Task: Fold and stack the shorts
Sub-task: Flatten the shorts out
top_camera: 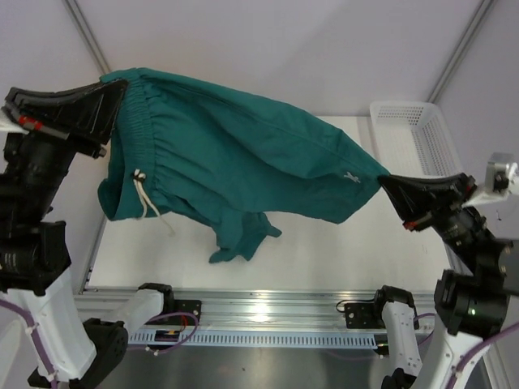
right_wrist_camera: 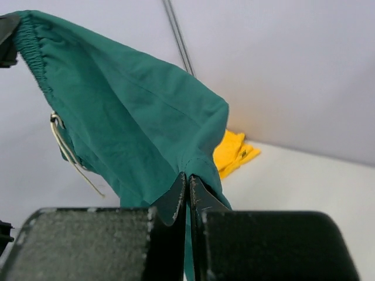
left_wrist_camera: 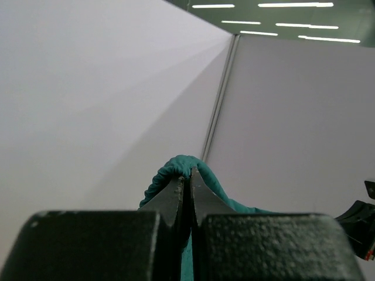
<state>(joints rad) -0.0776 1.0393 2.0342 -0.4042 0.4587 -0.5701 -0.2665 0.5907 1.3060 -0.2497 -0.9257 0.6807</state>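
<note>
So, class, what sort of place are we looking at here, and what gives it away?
Most likely a robotics lab test cell: plain white partition panels on metal posts, a white table with an aluminium rail carrying two black-and-white robot arms, and long ceiling strip lights.

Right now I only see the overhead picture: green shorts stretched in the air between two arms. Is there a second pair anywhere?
Observer: Yes. The right wrist view shows yellow shorts lying crumpled on the table, beyond the green shorts that hide them from above.
Visitor: Are the claws really pinching the cloth?
Observer: The right gripper is shut on the green shorts, with a stitched edge caught between its tips.
Visitor: And the left one?
Observer: The left gripper is shut too, with a bunched fold of green fabric poking up over its tips.
</note>
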